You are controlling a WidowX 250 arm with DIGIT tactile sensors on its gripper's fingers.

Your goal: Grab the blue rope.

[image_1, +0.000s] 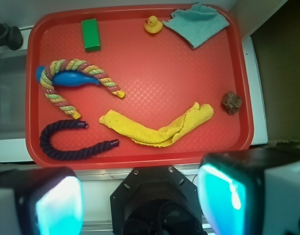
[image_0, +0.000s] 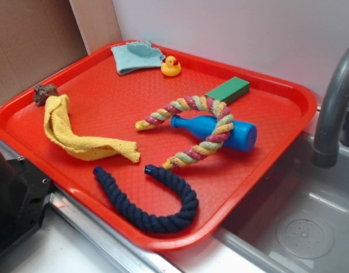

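Down near the front edge of the red tray, the blue rope lies in a U, its bend toward the right in the exterior view and its two capped ends pointing toward the far left. Just beyond one end lies a crumpled yellow cloth, close to the rope but not touching it. Farther in, a pastel rope loops over a blue bottle, and a green block sits just behind them. At the far edge are a rubber duck and a pale blue cloth; a small brown lump rests near the left rim. A grey faucet rises over the sink on the right.

In the wrist view the gripper hangs off the tray on its near side, its two fingers spread wide with nothing between them. The blue rope lies apart from it, in the tray's near left corner of that view.
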